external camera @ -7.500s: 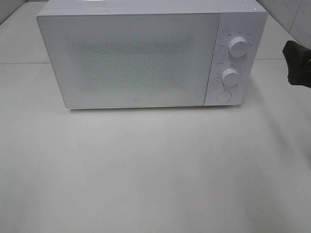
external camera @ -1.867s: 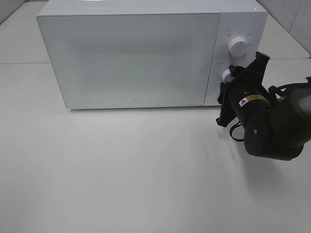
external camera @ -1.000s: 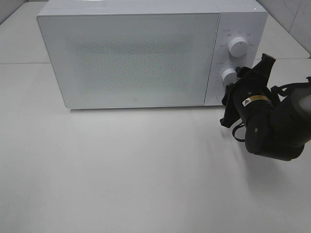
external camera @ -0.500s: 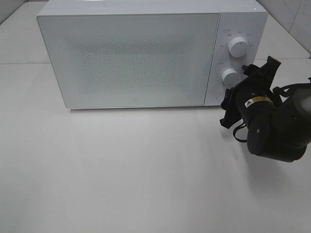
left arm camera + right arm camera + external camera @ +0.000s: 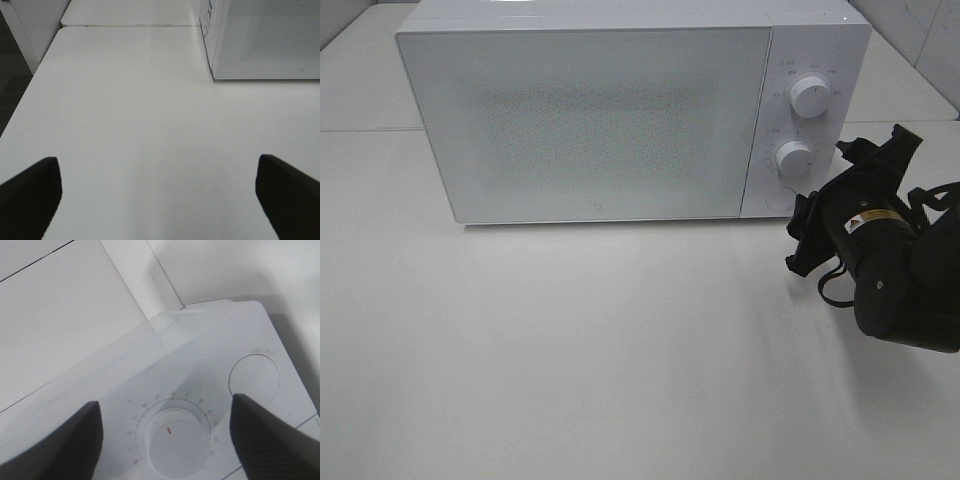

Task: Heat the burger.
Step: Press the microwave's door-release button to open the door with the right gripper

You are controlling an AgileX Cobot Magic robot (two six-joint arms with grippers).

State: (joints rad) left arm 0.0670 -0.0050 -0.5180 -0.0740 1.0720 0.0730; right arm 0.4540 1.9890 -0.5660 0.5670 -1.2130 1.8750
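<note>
1. At the back of the table [image 5: 620, 350]: a white microwave [image 5: 590, 120], frosted door shut, inside hidden behind it.
2. On the control panel at its right end: upper dial [image 5: 809, 97], lower dial [image 5: 793, 158] beneath it, round button [image 5: 779, 198] lowest.
3. Just right of the lower dial and clear of the panel: right gripper [image 5: 870, 142], tilted, aimed at the panel.
4. In the right wrist view: dark fingers [image 5: 60, 445] spread apart, one to each side of the lower dial, touching neither dial nor panel, gripping nothing; numbered scale around the dial, small red mark on its face.
5. Above the table, facing the microwave's front left corner: left gripper [image 5: 157, 162], fingers [image 5: 30, 195] spread wide, nothing between them.
6. Burger: seen in no view; cannot tell where.
</note>
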